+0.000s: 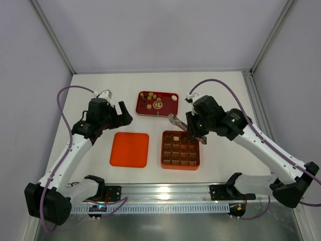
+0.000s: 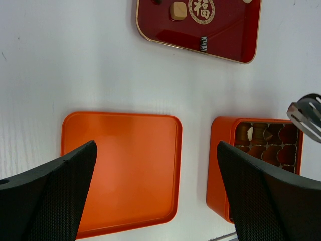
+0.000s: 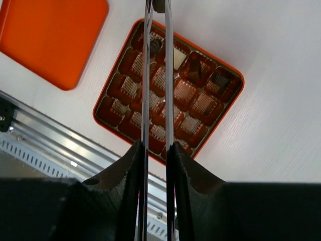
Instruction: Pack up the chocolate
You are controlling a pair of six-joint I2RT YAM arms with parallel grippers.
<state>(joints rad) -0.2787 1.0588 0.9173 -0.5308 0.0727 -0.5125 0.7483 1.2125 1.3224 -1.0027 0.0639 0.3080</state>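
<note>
The orange gridded box [image 1: 180, 162] holds chocolate in its far row: a cream-white piece [image 3: 179, 56] and dark pieces [image 3: 198, 68]. More chocolate [image 1: 150, 98] lies on the red tray [image 1: 168, 109]; the left wrist view shows a tan piece [image 2: 177, 10] and a striped one [image 2: 203, 43]. My right gripper [image 1: 194, 132] [image 3: 155, 145] is shut on the metal tweezers [image 3: 144, 90], whose tips [image 1: 172, 118] hang just above the box's far left corner. A small dark thing [image 3: 159, 5] sits between the tines. My left gripper [image 1: 123, 113] [image 2: 156, 145] is open and empty above the table.
The flat orange lid [image 1: 130, 149] [image 2: 120, 165] lies left of the box [image 2: 220, 165]. A metal rail [image 1: 165, 192] [image 3: 45, 130] runs along the table's near edge. White walls close in the table at the back and sides.
</note>
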